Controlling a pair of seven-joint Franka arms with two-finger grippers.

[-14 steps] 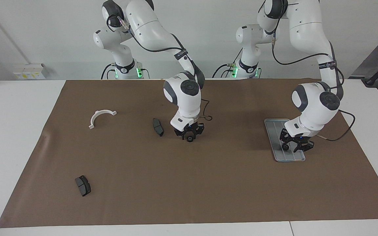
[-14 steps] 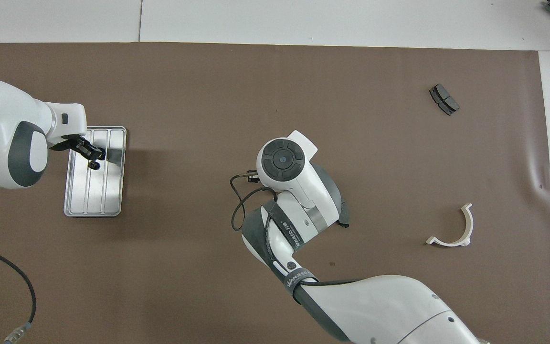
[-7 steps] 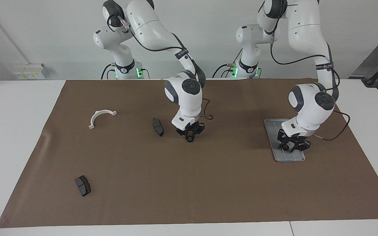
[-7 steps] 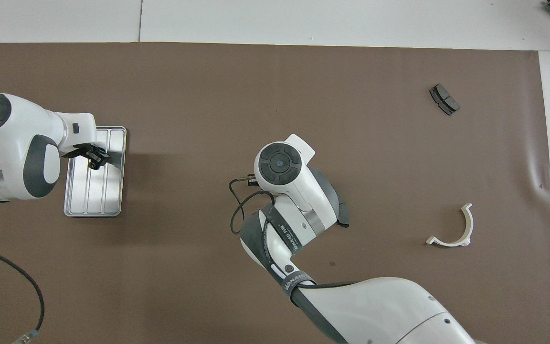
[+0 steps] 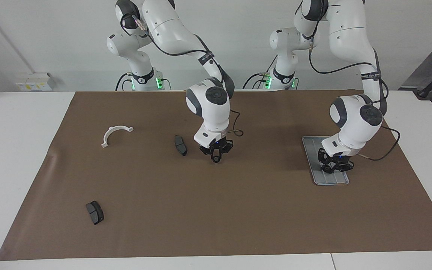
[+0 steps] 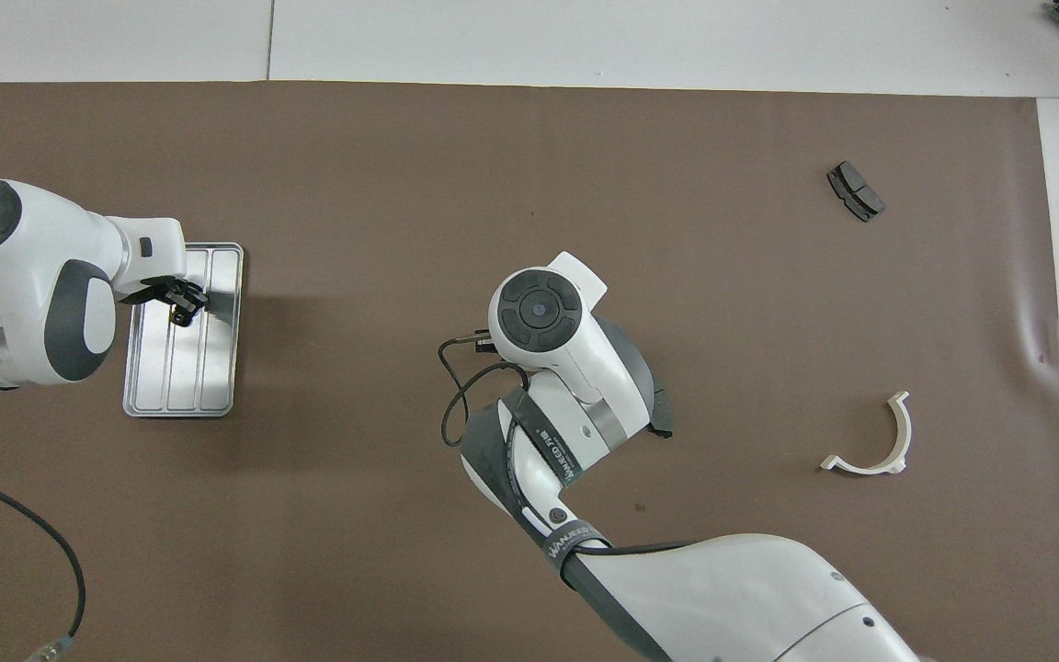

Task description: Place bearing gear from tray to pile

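Dark gear [image 5: 327, 168] between left jaws, over tray [image 5: 313, 176]

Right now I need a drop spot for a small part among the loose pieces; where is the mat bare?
Bare brown mat lies between the white half-ring bracket, the dark grey brake pad beside the right gripper, and the second brake pad. The silver ridged tray is crowded under the left gripper.
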